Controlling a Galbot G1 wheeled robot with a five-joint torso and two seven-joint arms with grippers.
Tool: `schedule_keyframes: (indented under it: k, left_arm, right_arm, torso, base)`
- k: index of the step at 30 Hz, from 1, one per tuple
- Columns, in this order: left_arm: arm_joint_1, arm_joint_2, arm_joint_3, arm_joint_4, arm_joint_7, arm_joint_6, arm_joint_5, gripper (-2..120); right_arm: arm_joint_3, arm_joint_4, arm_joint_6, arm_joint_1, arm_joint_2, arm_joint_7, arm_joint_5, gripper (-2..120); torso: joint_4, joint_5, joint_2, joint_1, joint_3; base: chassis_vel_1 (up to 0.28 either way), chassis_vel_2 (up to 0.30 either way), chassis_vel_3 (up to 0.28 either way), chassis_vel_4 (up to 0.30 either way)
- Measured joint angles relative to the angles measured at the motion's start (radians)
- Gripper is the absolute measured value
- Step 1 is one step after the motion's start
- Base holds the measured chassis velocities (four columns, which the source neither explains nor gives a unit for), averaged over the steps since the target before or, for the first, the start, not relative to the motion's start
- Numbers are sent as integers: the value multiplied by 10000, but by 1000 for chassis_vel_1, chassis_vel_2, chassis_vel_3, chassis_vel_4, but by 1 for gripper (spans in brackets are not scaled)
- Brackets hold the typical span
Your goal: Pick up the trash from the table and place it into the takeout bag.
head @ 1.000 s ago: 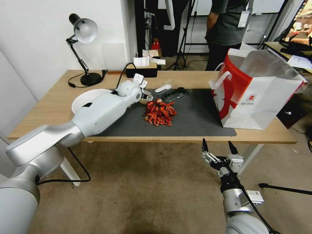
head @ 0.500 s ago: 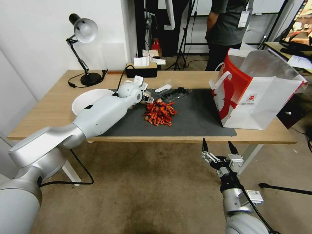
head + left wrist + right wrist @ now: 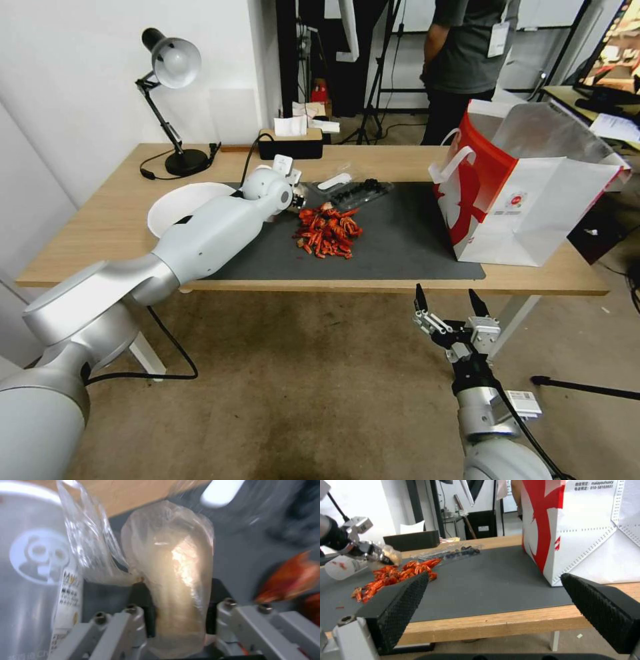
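Lamp (image 3: 170, 80) at the far left end of the table (image 3: 100, 227), then a white plate (image 3: 175, 203) half hidden behind the robot's left arm, which stretches out across the dark grey mat (image 3: 400, 240). The left gripper (image 3: 176, 605) sits at the far-left edge of a heap of red scraps (image 3: 327, 232), and its black pads press on either side of a small clear-wrapped whitish lump (image 3: 176, 580), pinching it between them. Just beside that lump lies a clear plastic cup (image 3: 33, 580) with a round panda-like mark printed on it. Behind the red heap, toward the far edge of the mat, lies a clear plastic tray (image 3: 357, 191) with dark bits in it, and a black tissue box (image 3: 290, 143) sits near the table's back edge. Further right, well apart from the heap, the takeout bag (image 3: 527, 200) stands upright and open on the mat's right end, red side panel facing the arm, foil lining showing inside. The right gripper (image 3: 448, 308) hovers in front of the table, its two fingers (image 3: 400, 605) spread wide with nothing between them.
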Motion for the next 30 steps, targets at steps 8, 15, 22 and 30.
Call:
schedule_keyframes:
  k: [8,15,22,30]
  left_arm:
    - [-407,320,-401,-2226,816,-1113,-556,7]
    - [-1868,-988,-520,-2051,2094,-2455,-782,7]
    - [-3149,-2862,-76,-159,4575,-3953,-200,7]
    - [-3692,-3790,866,1225,7341,-5201,1278,7]
  right_arm:
    - [-1,5,1,10,-7,-8,7,100]
    - [16,306,-36,-137,129,3,-71,100]
    - [152,410,-17,-395,302,6,-281,100]
    - [274,415,143,-625,463,-42,-437,100]
  torso:
    - [1,2,1,-2,-1]
    - [-4,4,1,-3,-1]
    - [-6,7,0,-1,0]
    - [0,2,0,-1,0]
  base:
    - [0,0,0,0]
    - [0,0,0,0]
    - [0,0,0,0]
    - [0,0,0,0]
